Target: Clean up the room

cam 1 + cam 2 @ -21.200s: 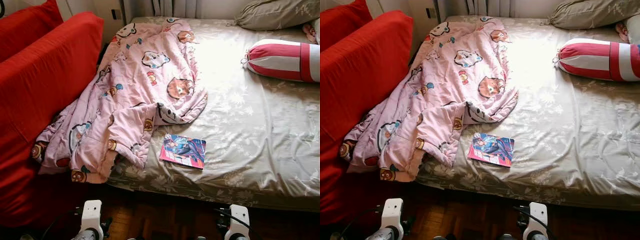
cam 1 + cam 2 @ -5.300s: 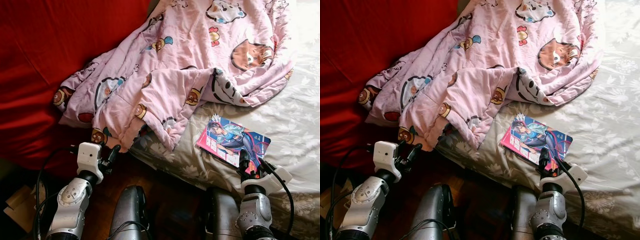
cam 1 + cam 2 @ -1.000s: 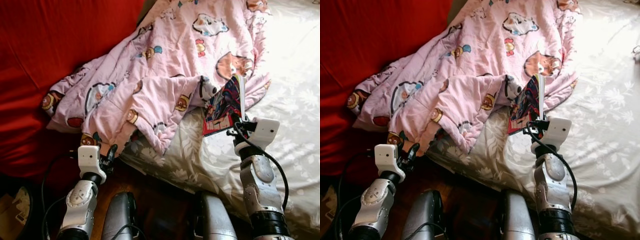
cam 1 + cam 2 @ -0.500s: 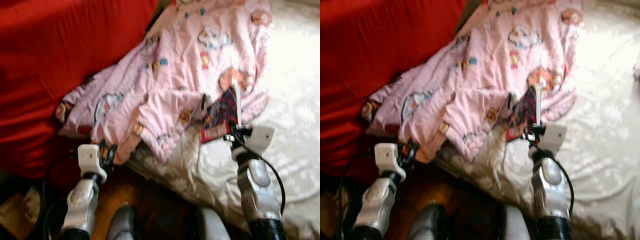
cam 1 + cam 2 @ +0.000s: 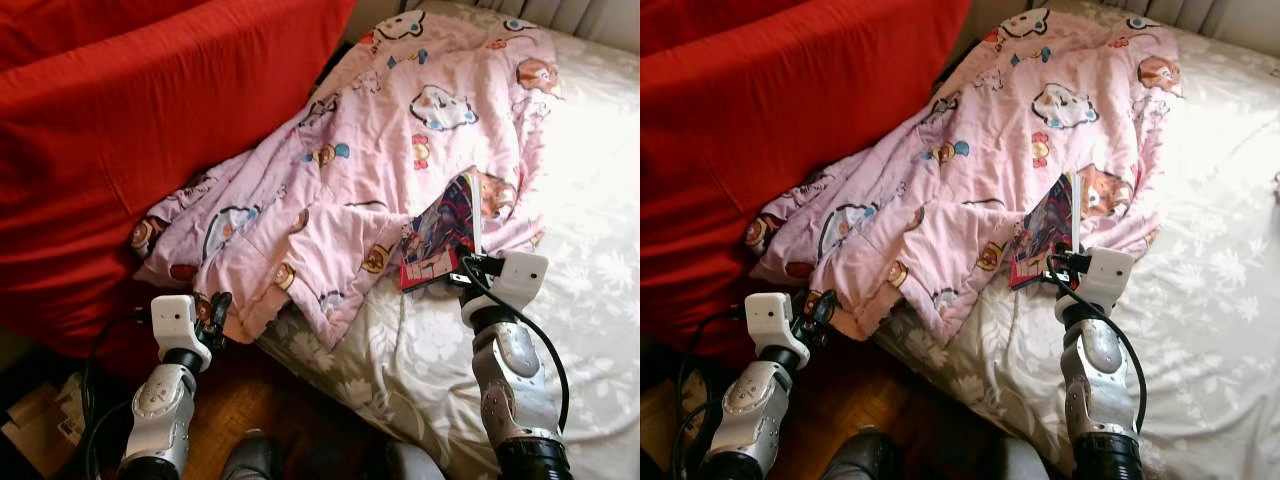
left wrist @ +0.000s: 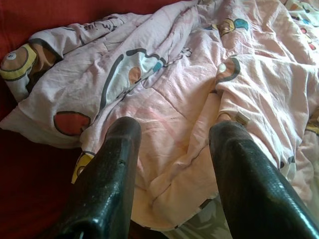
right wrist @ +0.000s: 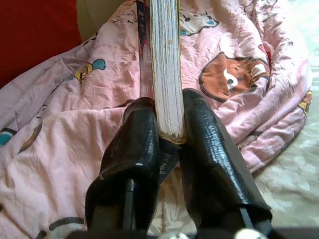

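The right tool [image 7: 167,137] was clamped on the comic book [image 5: 443,232], one black finger [image 7: 132,144] on each cover, pinching the near edge. The book stood on edge above the bed [image 5: 590,270], its long axis running up and away from the tool, page block facing the wrist camera and the cover art facing left toward the pink cartoon blanket [image 5: 370,170] just beside it. The right arm [image 5: 510,380] reached up from the near edge, forearm nearer level than upright. The left tool [image 6: 172,164] had its fingers apart, holding nothing, low by the blanket's hanging corner next to the red sofa [image 5: 150,110].
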Controlling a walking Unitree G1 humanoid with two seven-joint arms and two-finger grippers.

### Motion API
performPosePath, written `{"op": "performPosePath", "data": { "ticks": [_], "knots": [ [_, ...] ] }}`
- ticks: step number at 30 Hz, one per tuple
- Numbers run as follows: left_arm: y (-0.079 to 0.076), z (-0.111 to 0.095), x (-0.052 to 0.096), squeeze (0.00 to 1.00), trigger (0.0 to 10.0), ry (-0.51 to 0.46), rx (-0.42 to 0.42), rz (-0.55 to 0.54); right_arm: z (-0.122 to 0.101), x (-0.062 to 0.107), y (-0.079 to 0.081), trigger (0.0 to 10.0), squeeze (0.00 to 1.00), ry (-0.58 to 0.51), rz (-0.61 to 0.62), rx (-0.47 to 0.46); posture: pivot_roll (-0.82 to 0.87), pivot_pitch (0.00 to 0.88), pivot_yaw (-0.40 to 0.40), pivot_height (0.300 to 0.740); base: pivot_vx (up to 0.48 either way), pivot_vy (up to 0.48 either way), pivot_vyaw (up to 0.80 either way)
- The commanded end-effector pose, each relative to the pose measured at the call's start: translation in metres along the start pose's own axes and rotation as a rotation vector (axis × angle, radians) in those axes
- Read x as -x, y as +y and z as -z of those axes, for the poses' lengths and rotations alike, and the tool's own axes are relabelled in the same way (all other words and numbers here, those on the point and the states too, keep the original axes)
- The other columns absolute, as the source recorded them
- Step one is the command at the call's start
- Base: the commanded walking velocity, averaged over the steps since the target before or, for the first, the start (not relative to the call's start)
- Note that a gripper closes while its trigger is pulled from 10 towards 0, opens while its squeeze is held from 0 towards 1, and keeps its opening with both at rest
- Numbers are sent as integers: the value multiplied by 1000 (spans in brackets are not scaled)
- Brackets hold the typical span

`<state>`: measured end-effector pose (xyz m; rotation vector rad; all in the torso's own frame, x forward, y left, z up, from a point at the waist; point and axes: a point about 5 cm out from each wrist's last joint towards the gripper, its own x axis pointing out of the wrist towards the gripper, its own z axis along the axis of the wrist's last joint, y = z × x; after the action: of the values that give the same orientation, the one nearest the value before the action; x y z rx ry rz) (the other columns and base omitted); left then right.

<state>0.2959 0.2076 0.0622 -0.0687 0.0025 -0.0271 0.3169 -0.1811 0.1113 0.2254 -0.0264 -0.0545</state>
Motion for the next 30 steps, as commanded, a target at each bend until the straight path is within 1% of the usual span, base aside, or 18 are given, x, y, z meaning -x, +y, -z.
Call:
{"op": "performPosePath", "data": {
  "ticks": [1, 9, 13, 23, 25, 30],
  "knots": [
    [6, 9, 9, 0, 10000, 29, -12, -15, -9, 0, 1, 10000, 0, -30, 4, -5, -6, 194, -24, 701, 0, 0, 0],
    [7, 8, 8, 0, 10000, 23, -18, -11, -8, 2, 2, 10000, 0, -27, 3, -21, -4, 204, -20, 701, 0, -397, -774],
    [7, 7, 7, 0, 10000, 19, -20, -10, -8, 3, 2, 10000, 0, -30, 22, -32, 0, 208, -17, 701, 0, -426, -759],
    [9, 6, 7, 0, 10000, 17, -23, -12, -7, 3, 7, 10000, 0, -32, 20, -50, 1, 213, -15, 701, 0, -425, -752],
    [9, 6, 7, 0, 10000, 19, -23, -12, -6, 4, 9, 10000, 0, -27, 8, -31, 0, 215, -12, 701, 0, -405, -750],
    [10, 6, 7, 0, 10000, 20, -15, -20, -4, 4, 7, 10000, 0, -27, 27, -45, 2, 217, -12, 701, 0, 0, 0]
  ]
}}
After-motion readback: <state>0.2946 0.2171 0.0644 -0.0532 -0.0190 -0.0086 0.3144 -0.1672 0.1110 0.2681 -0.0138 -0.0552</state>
